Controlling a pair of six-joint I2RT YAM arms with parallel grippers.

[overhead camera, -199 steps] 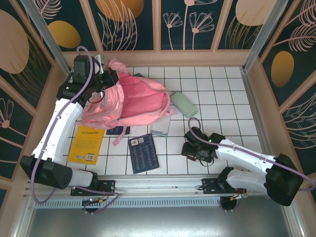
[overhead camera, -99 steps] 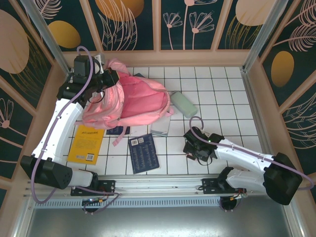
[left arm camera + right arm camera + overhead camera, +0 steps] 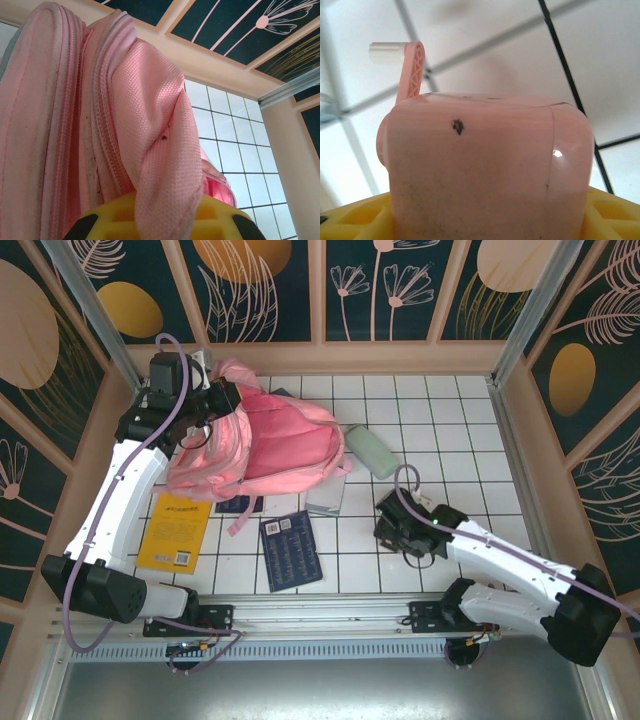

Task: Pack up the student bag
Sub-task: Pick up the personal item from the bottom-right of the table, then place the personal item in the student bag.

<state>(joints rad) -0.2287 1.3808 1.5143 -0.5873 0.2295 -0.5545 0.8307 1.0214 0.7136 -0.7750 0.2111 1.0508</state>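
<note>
While left hand (image 3: 224, 399) pinches: backpack (image 3: 285, 445) fabric, closed tight
Right hand (image 3: 395, 528): clamped around pink crank sharpener (image 3: 485, 160)
Backpack: lying on counter (image 3: 450, 430)

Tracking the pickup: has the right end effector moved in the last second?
Yes. The right end effector shifted slightly up and toward the back wall.

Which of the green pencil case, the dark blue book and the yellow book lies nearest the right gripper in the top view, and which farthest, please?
From the right gripper, which grips a pink sharpener:
1. Green pencil case, just beyond it, toward the back wall.
2. Dark blue book, to its left, by the near edge.
3. Yellow book, far left, in front of the backpack.
</note>
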